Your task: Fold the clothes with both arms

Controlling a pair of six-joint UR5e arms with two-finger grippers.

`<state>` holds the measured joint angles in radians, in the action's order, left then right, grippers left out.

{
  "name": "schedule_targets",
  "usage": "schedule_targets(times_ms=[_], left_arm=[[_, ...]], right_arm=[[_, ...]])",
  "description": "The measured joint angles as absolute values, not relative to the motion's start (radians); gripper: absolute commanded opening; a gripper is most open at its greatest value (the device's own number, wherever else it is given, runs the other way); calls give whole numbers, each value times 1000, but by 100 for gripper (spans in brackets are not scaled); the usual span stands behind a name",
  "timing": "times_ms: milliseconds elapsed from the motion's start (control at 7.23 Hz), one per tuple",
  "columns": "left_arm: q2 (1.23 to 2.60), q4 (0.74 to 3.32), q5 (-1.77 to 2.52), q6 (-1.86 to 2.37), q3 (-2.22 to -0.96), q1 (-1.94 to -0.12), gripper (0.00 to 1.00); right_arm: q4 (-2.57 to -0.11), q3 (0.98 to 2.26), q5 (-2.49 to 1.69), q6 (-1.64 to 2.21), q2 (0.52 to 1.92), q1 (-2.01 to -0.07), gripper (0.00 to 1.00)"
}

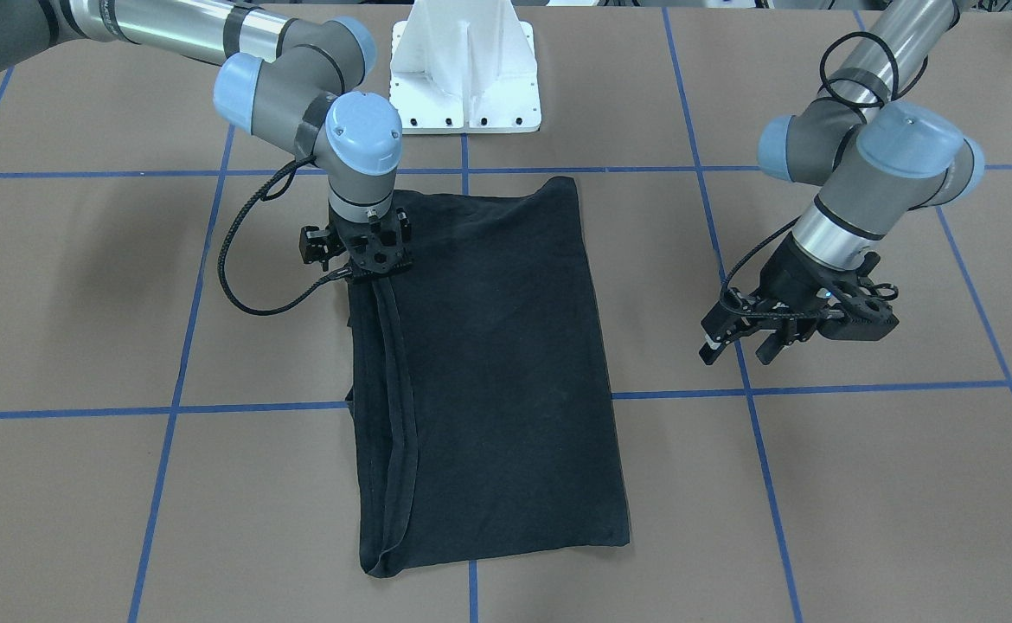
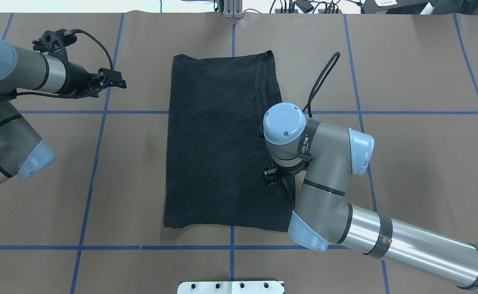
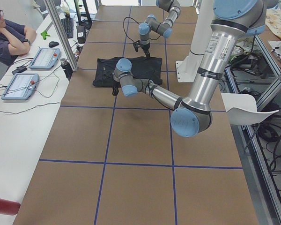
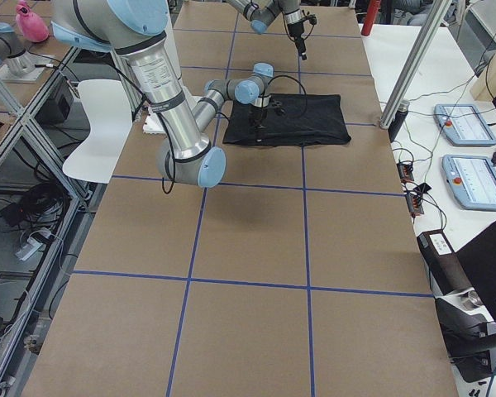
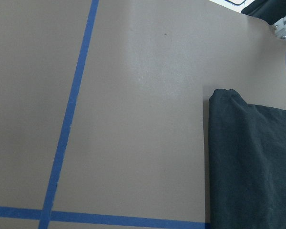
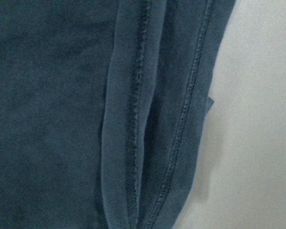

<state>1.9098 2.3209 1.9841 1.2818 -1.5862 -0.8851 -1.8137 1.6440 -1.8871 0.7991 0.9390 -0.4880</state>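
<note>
**Under the right jaws: a shirt already narrowed, the cross folds left to do**

Directly below the right gripper (image 1: 374,260) lies the black T-shirt (image 1: 489,372), soft knit cloth drawn into one long, flat panel. No sleeve sticks out and no chest print shows. Its stitched edges are stacked in a double ridge along the side where this gripper is, near the end of the panel closest to the robot. The wrist camera sees only those seams and a strip of bare surface beside them. From these views I cannot tell whether or not the jaws have pinched the layered edge.

Well apart from the shirt, on its other side, the left gripper (image 1: 757,333) hovers over the brown table (image 1: 82,285) with its jaws parted and nothing between them. Its camera catches only one far corner of the cloth.

By my reading, the lengthwise folds are finished. What remains is bringing one short end over the other, probably once or twice, for which the left jaws must first come in to the cloth. Blue tape lines (image 1: 238,407) cross the table, and the white base pedestal (image 1: 464,69) stands beyond the shirt's near end.
</note>
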Motion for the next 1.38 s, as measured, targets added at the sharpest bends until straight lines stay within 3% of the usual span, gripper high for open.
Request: schedule_targets(times_ms=[1383], left_arm=[[1919,2321,1985,1283,-1591,-885,100]], right_arm=[[-1820,1693,-1955,771,1015,-606,99]])
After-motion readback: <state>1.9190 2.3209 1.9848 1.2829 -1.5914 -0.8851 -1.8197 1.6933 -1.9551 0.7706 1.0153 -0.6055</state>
